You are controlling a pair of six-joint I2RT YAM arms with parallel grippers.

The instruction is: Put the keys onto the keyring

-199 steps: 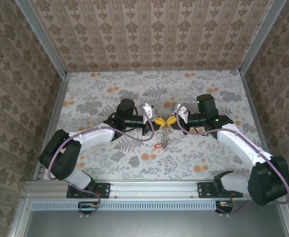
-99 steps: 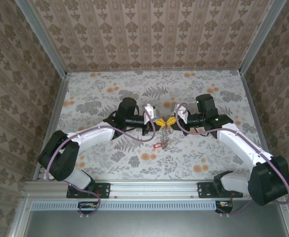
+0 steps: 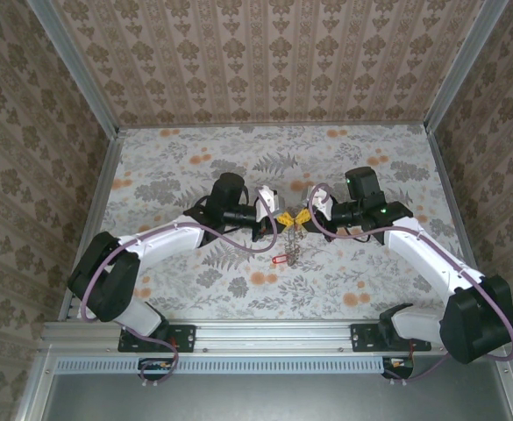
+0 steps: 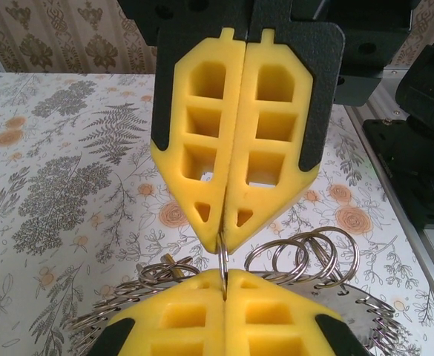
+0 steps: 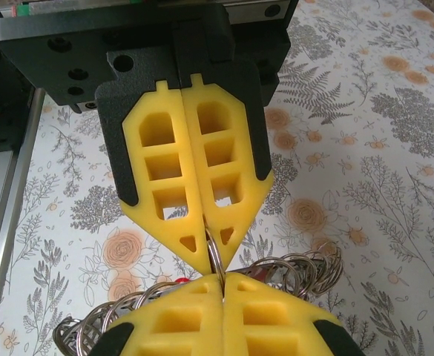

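My left gripper (image 3: 283, 217) and right gripper (image 3: 301, 217) meet tip to tip above the middle of the table. Both are shut on the same silvery ring (image 4: 222, 256) of the keyring (image 3: 294, 239), whose chain of links hangs below them. In the left wrist view my left gripper (image 4: 225, 273) is at the bottom, facing the right one's yellow fingers (image 4: 268, 148); more links (image 4: 317, 252) fan out behind. In the right wrist view my right gripper (image 5: 222, 278) pinches that ring (image 5: 215, 256). A red key (image 3: 280, 259) tag hangs at the chain's lower end. A brassy key (image 4: 171, 260) shows among the links.
The flowered tabletop (image 3: 195, 167) is walled by patterned panels on three sides. A metal rail (image 3: 282, 335) runs along the near edge by the arm bases. Purple cables (image 3: 238, 241) loop along both arms.
The two grippers have hardly moved, and the chain hangs much as before. The red key tag has not moved.
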